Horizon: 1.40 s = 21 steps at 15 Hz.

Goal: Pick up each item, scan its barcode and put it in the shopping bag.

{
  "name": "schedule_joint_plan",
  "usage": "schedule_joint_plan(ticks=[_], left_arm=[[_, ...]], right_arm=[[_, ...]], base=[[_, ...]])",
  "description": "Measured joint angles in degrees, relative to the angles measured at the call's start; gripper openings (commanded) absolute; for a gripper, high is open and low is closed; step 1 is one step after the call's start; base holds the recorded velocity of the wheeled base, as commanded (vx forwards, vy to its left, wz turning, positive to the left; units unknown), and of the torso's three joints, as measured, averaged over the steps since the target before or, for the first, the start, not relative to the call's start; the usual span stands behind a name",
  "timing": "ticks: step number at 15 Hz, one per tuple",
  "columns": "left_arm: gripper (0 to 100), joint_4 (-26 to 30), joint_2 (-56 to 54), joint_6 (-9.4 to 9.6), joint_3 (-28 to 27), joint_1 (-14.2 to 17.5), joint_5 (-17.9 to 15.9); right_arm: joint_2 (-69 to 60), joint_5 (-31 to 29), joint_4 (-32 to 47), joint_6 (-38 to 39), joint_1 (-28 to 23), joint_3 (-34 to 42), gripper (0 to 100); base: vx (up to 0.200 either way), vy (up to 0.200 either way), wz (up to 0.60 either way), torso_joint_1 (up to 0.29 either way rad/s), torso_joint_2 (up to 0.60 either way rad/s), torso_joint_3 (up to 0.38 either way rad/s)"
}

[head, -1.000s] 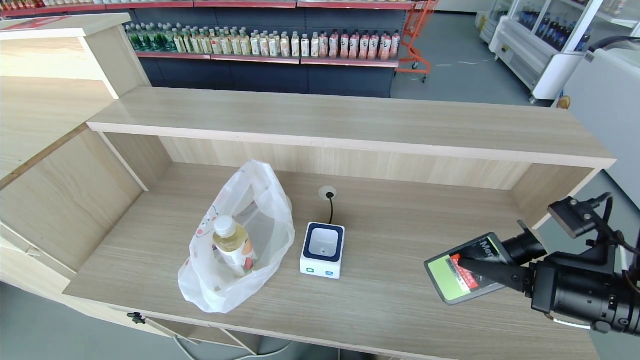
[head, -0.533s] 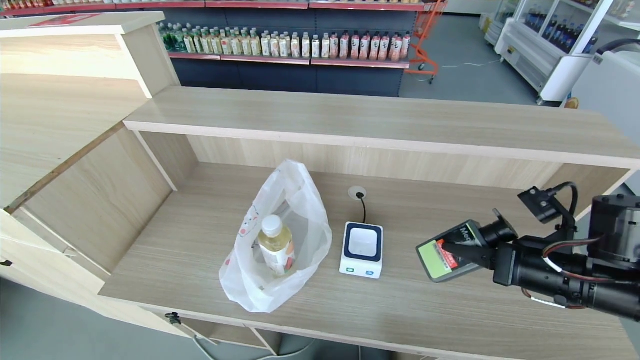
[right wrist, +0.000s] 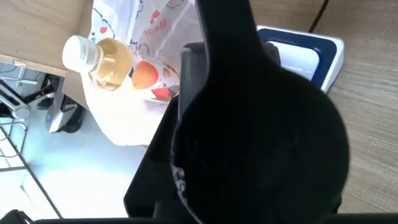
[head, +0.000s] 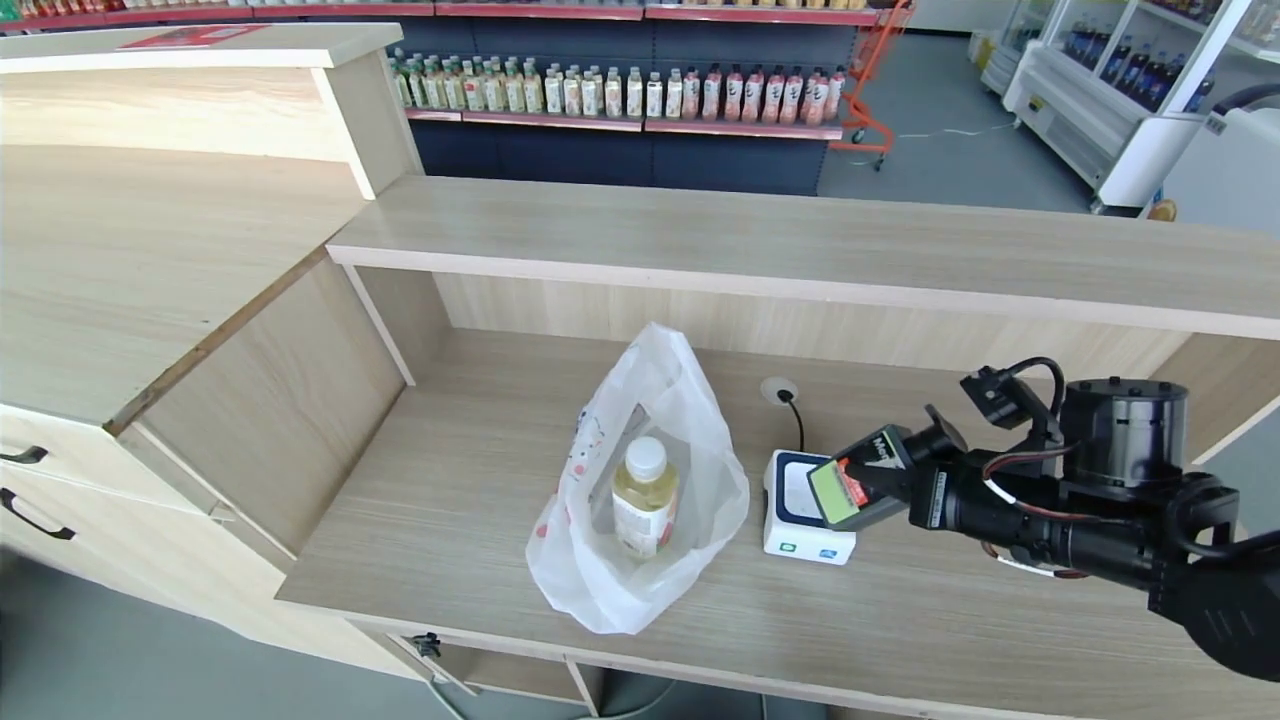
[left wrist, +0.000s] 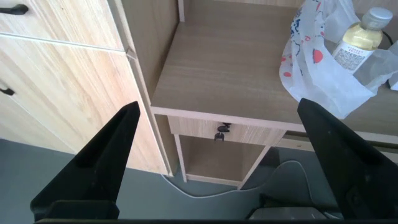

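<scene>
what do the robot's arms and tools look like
The right arm is black, built of cylindrical segments with a big round joint housing, and red and white cables loop along it. A small black camera sits on a bracket above the right tool, trailing a black cable. The left tool has two flat, black, wedge-shaped fingers.

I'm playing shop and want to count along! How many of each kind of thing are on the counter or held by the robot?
Shopping bag: 1
Bottle, standing in the bag: 1
Scanner: 1
Flat box, clamped in the jaws of the right gripper: 1
Total: 4
</scene>
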Motion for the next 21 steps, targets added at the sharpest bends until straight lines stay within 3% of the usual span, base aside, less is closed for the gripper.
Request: schedule_joint_plan(ticks=[5,21], left_arm=[[100,0.02,0.0,-0.07,0.0,0.05,0.0],[100,0.02,0.0,-0.1,0.0,0.05,0.02]], right_arm=[[6.58,-4.29,-3.68,-0.06,0.2,-2.84,0],[17.92,-4.89,-7.78,-4.68,2.97,-7.66,0]], base=[[0.0,0.0,0.0,0.0,0.0,0.0],[0.0,0.0,0.0,0.0,0.0,0.0]])
